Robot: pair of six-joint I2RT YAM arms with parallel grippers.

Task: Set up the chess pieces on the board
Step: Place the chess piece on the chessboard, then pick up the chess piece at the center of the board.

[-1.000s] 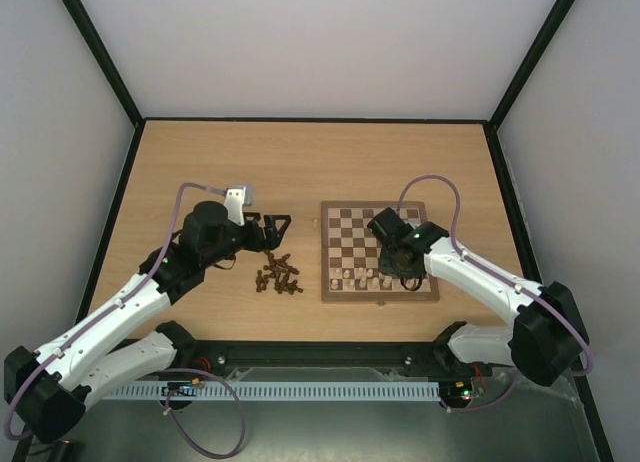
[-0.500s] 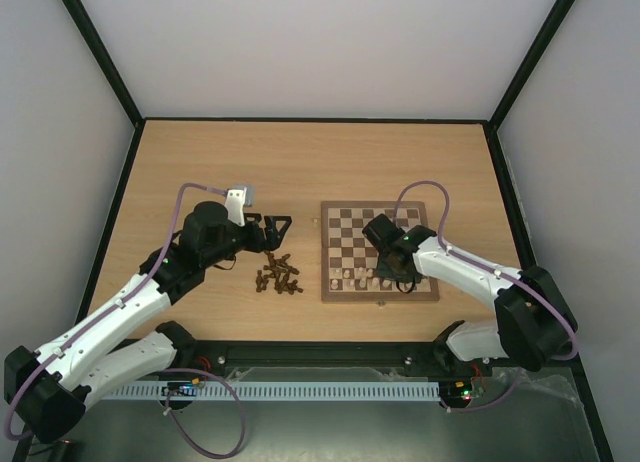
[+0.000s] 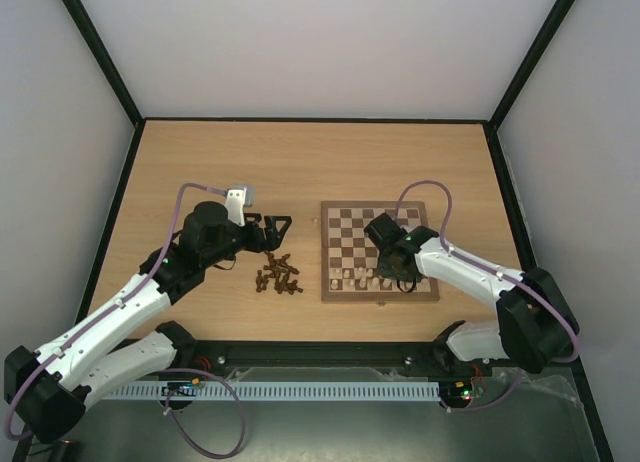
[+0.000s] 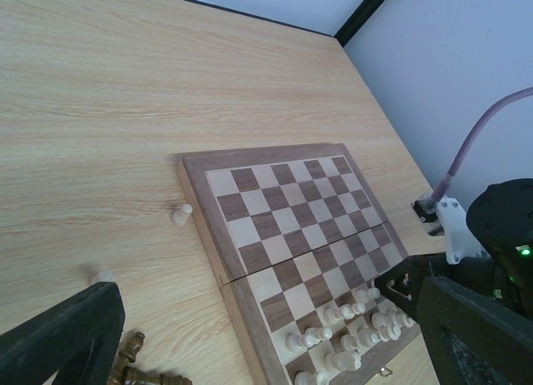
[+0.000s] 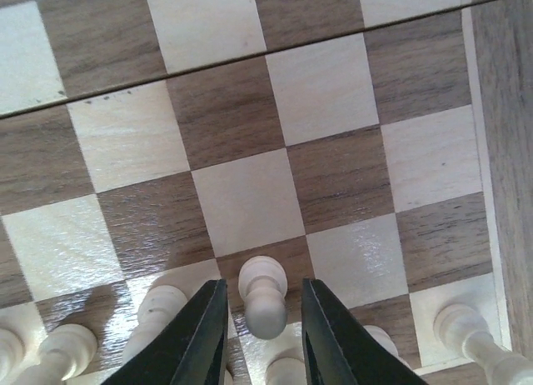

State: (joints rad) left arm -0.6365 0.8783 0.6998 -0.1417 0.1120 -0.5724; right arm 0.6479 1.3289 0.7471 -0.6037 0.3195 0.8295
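**R gripper astride a pale pawn, near ranks of the board**

My R gripper (image 5: 264, 283) sat over the near R part of the board (image 3: 352, 232), jaws apart w/ a pale pawn (image 5: 263, 310) between them. A thin slit of board showed on each side of it, so I wasn't pinching it. The pawn's long axis ran in line w/ my fingers (image 5: 202, 339), round head toward the board's near edge in the wrist view. It leaned like its neighbours, so it read as upright. Its foot showed plainly against a dark square, but I couldn't tell if it rested on its square.

The board lay square to the bench (image 3: 300, 162), clasp (image 3: 380, 301) on the near edge, fold seam running L–R across the middle. The other pale men (image 3: 352, 278) stood in the nearest ranks. From above my wrist covered some of them, so no count.

Room: bare squares ran ahead of my fingertips up to the seam. The board's frame (image 5: 508, 152) was close on the R. One neighbour pawn (image 5: 158, 310) stood just beside my L finger and a corner piece (image 5: 462, 331) stood near the frame.

My L gripper (image 3: 272, 225) hung over the bench, L of the board and apart from it, jaws spread wide w/ nothing between. The heap of dark men (image 3: 278, 274) lay just nearer than it. In its wrist view a lone pale pawn (image 4: 181, 214) stood on the bench just beside the board's L frame. A second pale bit (image 4: 104, 276) by the finger's edge was too blurred to name.
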